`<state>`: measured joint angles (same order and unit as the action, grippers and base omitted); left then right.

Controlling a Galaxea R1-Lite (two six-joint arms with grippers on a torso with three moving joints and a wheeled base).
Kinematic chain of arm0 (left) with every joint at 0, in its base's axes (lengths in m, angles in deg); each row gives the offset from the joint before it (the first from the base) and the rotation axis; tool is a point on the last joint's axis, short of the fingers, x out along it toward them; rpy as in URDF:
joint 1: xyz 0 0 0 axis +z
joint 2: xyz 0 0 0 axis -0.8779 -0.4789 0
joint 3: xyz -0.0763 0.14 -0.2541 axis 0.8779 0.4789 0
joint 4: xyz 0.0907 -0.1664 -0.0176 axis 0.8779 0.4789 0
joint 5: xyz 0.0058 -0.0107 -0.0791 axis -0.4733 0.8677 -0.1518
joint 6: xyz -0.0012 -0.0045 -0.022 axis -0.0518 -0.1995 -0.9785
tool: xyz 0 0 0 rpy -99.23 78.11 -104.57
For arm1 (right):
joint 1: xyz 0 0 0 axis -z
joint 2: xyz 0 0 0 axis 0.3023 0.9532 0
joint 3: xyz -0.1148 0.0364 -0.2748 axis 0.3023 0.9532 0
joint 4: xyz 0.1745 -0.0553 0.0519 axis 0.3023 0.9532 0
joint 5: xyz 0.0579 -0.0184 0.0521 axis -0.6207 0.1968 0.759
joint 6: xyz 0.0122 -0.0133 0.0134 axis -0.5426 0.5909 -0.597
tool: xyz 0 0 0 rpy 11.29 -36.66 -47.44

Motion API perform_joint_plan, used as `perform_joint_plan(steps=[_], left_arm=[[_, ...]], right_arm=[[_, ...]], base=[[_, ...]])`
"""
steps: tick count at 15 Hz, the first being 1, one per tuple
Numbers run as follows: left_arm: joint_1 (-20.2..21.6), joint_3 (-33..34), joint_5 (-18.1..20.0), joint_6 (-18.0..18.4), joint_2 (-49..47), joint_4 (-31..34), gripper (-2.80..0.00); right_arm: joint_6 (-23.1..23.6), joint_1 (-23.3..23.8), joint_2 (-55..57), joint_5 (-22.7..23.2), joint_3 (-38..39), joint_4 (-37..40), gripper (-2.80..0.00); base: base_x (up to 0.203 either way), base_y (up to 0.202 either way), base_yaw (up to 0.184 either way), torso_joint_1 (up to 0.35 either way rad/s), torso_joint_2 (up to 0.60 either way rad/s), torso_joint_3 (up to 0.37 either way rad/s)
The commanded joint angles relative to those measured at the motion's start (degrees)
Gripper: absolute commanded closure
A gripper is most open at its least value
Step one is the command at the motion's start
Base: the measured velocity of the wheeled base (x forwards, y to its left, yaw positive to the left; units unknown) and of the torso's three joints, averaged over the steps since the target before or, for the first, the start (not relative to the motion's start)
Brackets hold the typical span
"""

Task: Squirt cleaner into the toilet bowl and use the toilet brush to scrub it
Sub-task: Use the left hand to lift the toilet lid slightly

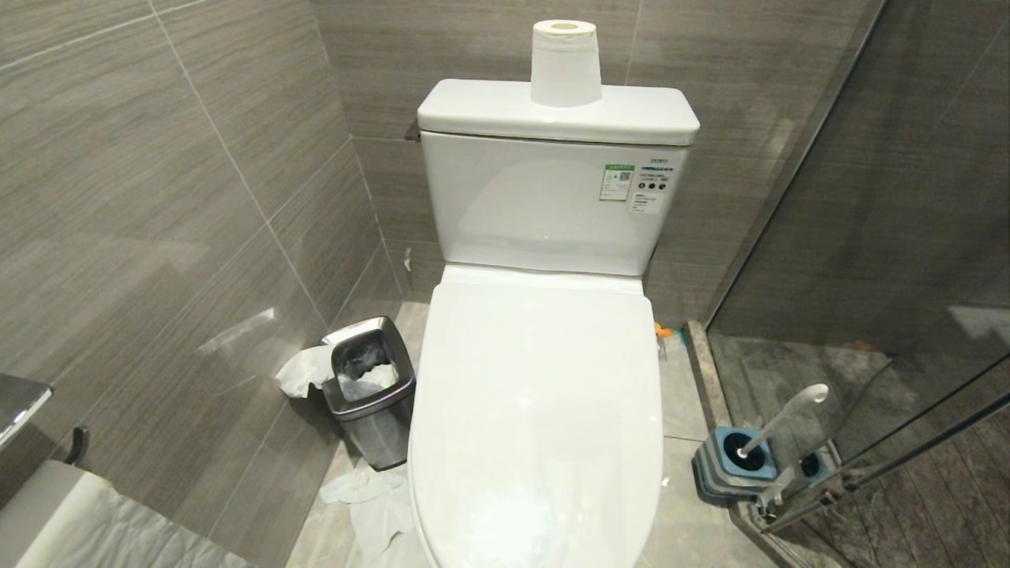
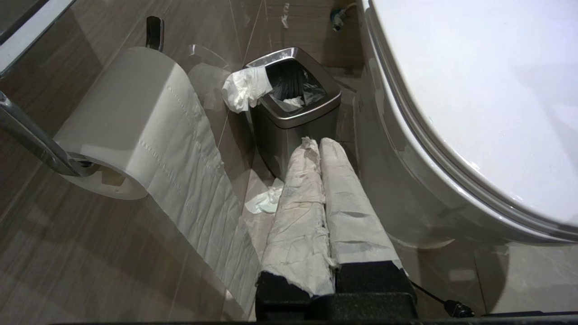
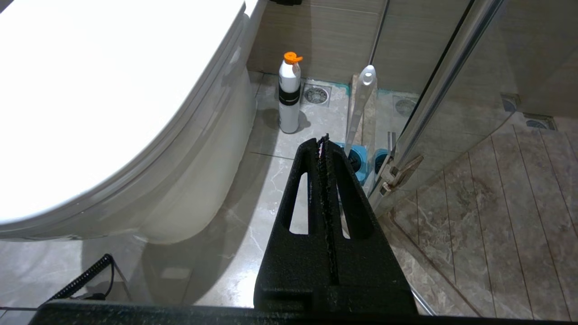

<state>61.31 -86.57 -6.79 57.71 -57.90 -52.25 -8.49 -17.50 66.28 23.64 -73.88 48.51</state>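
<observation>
The white toilet bowl (image 1: 536, 410) fills the middle of the head view with its lid down, so the inside is hidden. To its right on the floor stands the cleaner (image 3: 289, 97), a white bottle with a dark band and an orange cap. The toilet brush (image 1: 781, 418) leans in its blue-and-grey holder (image 1: 738, 465) by the glass door, its bristle head hidden inside. My left gripper (image 2: 318, 143), fingers wrapped in white paper, hangs shut and empty beside the toilet's left flank. My right gripper (image 3: 323, 142) is shut and empty, low on the toilet's right, short of the holder.
A small steel bin (image 1: 369, 386) with tissue hanging out stands left of the toilet, with crumpled tissue (image 1: 371, 497) on the floor. A wall paper roll (image 2: 135, 122) hangs at the left. A spare roll (image 1: 565, 63) sits on the tank. A glass shower door (image 3: 433, 99) bounds the right.
</observation>
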Motion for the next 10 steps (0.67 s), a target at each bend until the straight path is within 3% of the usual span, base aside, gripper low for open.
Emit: perform_joint_plan(steps=[1,10], left_arm=[[-0.01,0.09,0.0,0.01,0.0,0.01,0.0],[0.01,0.09,0.0,0.01,0.0,0.01,0.0]], right_arm=[[0.0,-0.01,0.05,-0.02,0.02,0.0,0.0],[0.0,-0.01,0.05,-0.02,0.02,0.0,0.0]], base=[[0.0,0.0,0.0,0.0,0.0,0.0],[0.0,0.0,0.0,0.0,0.0,0.0]])
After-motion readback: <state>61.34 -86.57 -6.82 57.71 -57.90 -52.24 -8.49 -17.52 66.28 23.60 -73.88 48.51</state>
